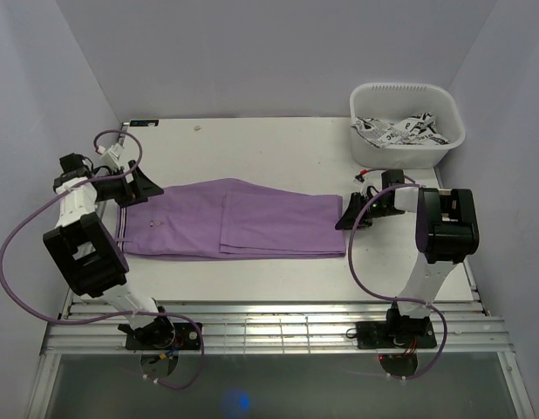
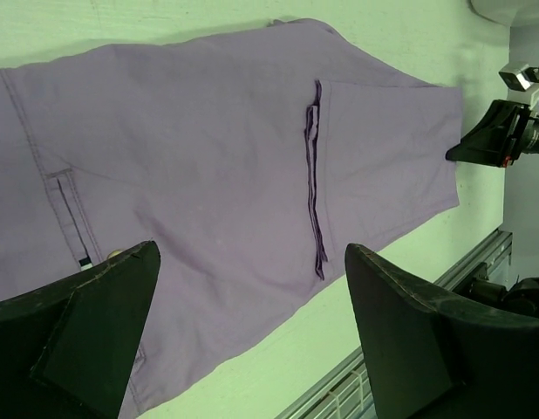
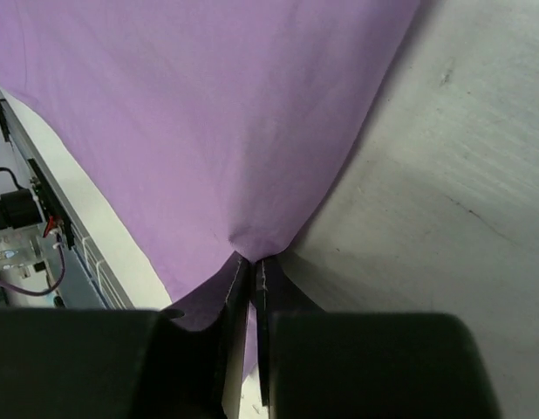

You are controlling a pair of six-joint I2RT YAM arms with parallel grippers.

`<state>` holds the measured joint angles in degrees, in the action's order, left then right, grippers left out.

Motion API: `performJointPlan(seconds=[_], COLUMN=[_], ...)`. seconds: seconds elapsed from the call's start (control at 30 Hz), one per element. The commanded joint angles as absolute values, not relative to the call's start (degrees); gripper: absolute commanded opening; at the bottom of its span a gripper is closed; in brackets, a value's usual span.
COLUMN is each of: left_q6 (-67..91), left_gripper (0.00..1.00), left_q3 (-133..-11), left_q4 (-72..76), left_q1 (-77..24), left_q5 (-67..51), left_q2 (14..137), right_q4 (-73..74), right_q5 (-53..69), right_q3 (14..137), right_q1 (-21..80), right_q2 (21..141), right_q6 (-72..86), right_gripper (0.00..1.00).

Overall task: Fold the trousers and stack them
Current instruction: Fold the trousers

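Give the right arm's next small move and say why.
Probably lift the right gripper slightly: its jaws are shut on the right edge of the trousers, which lie flat on the table, while the left gripper hangs open over the waist end.

White flat table (image 1: pixel 278 144) carries lilac-purple soft-fabric trousers (image 1: pixel 252 229), lying flat across middle, right part doubled over. White rectangular plastic tub (image 1: pixel 400 155) stands at far right corner, apart from trousers.

The lilac-purple cloth trousers (image 1: pixel 235 229) look soft and matt, the white table (image 1: pixel 278 148) smooth, the far-right white plastic tub (image 1: pixel 409 155) faintly glossy.
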<state>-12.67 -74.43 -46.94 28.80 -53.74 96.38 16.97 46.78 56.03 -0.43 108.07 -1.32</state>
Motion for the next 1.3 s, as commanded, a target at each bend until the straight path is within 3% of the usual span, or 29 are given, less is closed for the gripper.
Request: performJointPlan(seconds=[0.0, 0.17, 0.37, 0.5, 0.57, 0.6, 0.7, 0.83, 1.03, 1.17, 1.27], left_q6=[-14.1, -17.3, -22.7, -24.1, -24.8, -25.0, -24.3, -23.1, -18.7, -17.8, -16.6], left_gripper=[0.98, 0.98, 0.98, 0.98, 0.93, 0.82, 0.74, 0.81, 0.79, 0.69, 0.55], left_q3=[-74.7, -70.8, -66.8, -63.7, -63.7, -63.6, -62.8, -61.4, -60.1, -59.6, -58.7], left_q4=[-46.6, -45.6, -46.1, -45.3, -46.7, -47.2, -47.6, -45.2, -40.6, -38.7, -36.8], left_q1=[30.4, 32.1, 33.0, 33.0, 32.9, 32.7, 30.9, 26.7, 24.9, 22.9, 21.6], left_q5=[-52.8, -48.7, -44.7, -46.7, -50.7, -52.3, -56.4, -57.0, -56.4, -54.9, -53.7], left_q2=[95.4, 94.2, 93.9, 94.5, 96.8, 97.8, 101.0, 102.2, 104.1, 104.9, 105.6], right_q4=[21.4, 33.1, 48.1, 56.1, 58.5, 58.4, 55.4, 44.9, 21.0, 13.1, 9.6], right_q5=[42.2, 40.3, 42.0, 47.8, 51.7, 56.2, 63.1, 65.0, 59.6, 56.3, 53.2], right_q3=[55.3, 55.6, 64.5, 70.3, 72.6, 73.2, 75.1, 74.7, 70.3, 71.9, 74.9], right_q1=[-2.1, -11.1, -22.7, -23.5, -23.4, -23.3, -20.8, -13.2, -0.2, 8.5, 14.1], right_q2=[105.0, 96.9, 93.3, 92.2, 91.7, 91.5, 91.2, 88.2, 84.7, 87.4, 91.1], right_q6=[-6.4, -16.7, -27.7, -31.4, -30.8, -29.5, -22.6, -11.0, 9.2, 15.4, 17.8], right_gripper=[0.08, 0.08, 0.08, 0.08, 0.08, 0.08, 0.08, 0.08, 0.08, 0.08, 0.08])
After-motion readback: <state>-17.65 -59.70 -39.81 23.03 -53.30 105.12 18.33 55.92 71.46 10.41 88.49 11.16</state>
